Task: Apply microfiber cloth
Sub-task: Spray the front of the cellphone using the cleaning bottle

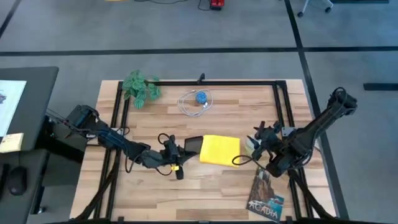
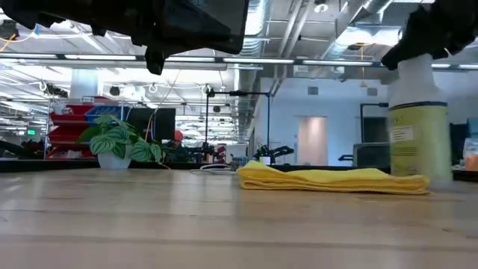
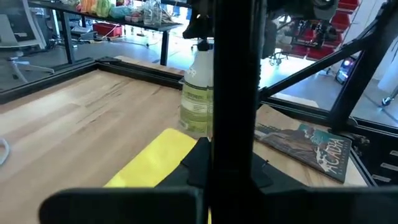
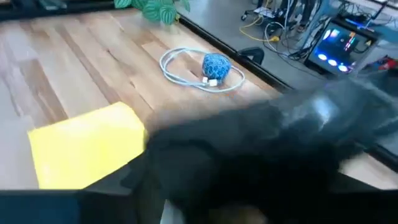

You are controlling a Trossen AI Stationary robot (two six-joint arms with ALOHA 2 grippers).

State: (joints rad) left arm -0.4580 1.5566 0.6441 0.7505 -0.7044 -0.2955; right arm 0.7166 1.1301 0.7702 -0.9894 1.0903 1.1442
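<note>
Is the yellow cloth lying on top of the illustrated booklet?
No. In the high view the microfiber cloth lies mid-table on bare wood, while the booklet sits apart near the table's front right corner.

The bright yellow microfiber cloth lies flat, folded, mid-table.

A robotics lab or workshop: exposed ceiling ducts and strip lights, red storage bins, workbenches with gear, cables trailing over the grey floor.
</note>
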